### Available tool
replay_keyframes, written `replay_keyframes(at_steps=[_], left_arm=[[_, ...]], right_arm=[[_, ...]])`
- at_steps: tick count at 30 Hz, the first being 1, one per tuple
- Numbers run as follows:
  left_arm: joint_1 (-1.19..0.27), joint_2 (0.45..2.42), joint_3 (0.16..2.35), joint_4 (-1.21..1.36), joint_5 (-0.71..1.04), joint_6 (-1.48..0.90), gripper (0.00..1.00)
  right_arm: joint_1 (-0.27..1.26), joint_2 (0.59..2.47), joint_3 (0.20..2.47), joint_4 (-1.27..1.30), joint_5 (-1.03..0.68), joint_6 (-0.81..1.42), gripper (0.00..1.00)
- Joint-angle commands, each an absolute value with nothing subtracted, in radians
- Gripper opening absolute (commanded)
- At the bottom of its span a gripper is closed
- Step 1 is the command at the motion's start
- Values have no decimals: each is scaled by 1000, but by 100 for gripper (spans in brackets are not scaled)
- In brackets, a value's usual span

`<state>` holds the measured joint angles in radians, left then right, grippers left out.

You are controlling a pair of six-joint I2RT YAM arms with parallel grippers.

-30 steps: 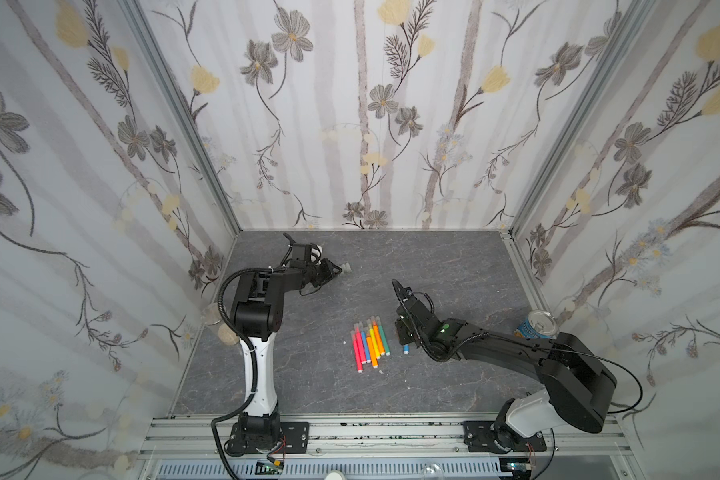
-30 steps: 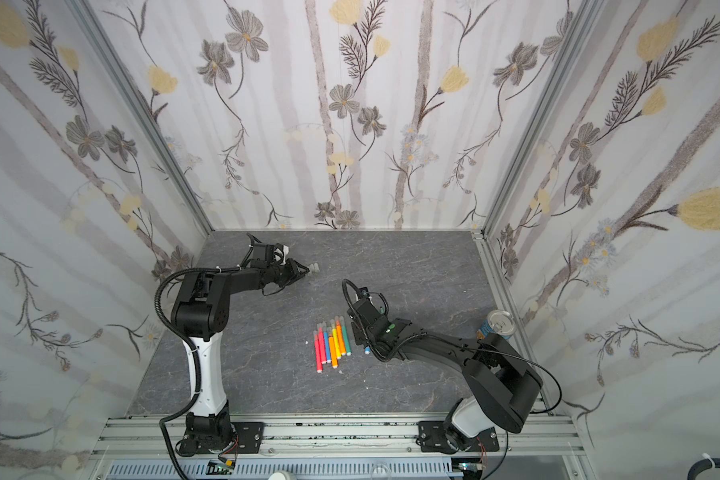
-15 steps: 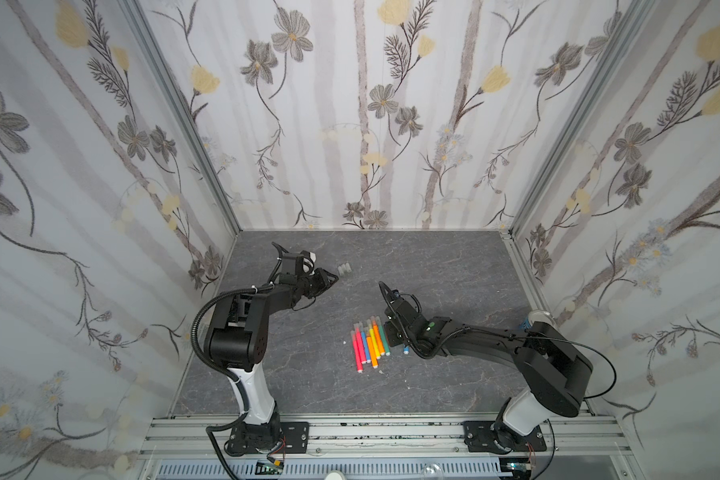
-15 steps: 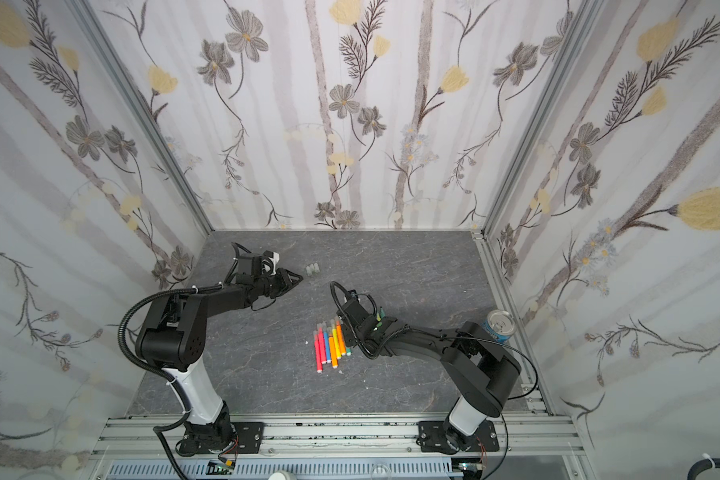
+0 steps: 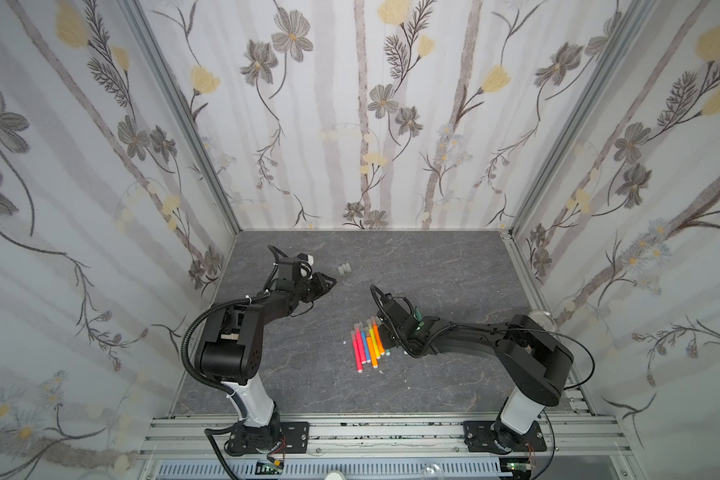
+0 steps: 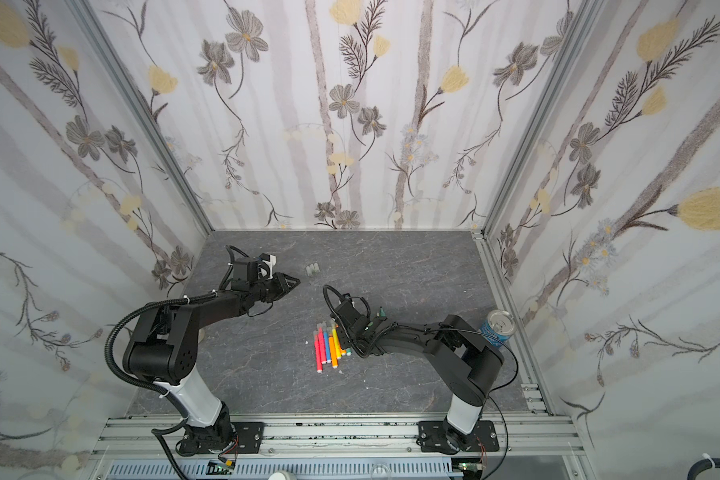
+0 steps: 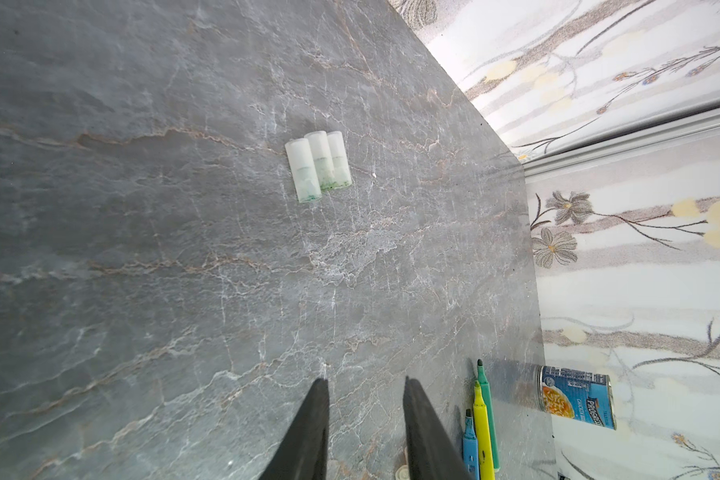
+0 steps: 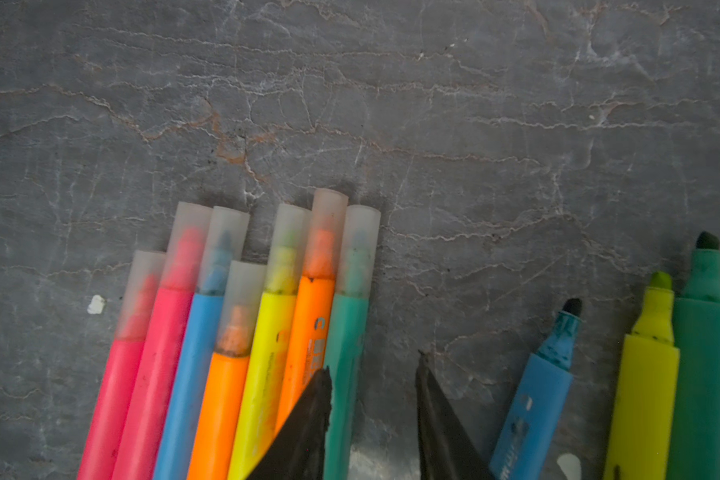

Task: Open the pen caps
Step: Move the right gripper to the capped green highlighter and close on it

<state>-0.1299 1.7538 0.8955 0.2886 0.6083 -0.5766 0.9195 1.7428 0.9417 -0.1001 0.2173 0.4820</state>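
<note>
**Right gripper poised over the teal pen, 7 caps left to pull**

The right gripper (image 8: pixel 373 368) hangs low over the row of capped pens (image 5: pixel 366 345). Its fingers stand partly open and grip nothing. The pen that matters is the teal pen (image 8: pixel 346 332), outermost in the row on the side facing the 3 uncapped pens (image 8: pixel 645 374). Its barrel appears to lie just inside the gap, hard by 1 finger. Its long axis runs the same way the fingers point, and its cap (image 8: pixel 358 249) is at the end away from the wrist. A closing grip would therefore cross the barrel, and this arm is by far the nearer.

All 7 pens in the row wear their translucent caps. The left gripper (image 7: pixel 364 380) is well apart, toward the far left of the table (image 5: pixel 433 266) in both top views. Its fingers are also partly open and empty. They point toward 3 loose caps (image 7: pixel 319 166), which lie side by side and touching, ahead of the tips.

My reading is that the next move is to grasp the teal barrel and then bring in the left arm to pull the cap
</note>
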Motion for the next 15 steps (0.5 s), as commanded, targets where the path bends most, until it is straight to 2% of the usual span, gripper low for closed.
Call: replay_keyframes(at_steps=[1,15], left_arm=[[-131,1764,892,327,625,-584,30],[-130,1758,890,320,630,-580,30]], right_arm=[[920,1754,948,-91,215,496,35],[926,1785,913,-86,197,506,31]])
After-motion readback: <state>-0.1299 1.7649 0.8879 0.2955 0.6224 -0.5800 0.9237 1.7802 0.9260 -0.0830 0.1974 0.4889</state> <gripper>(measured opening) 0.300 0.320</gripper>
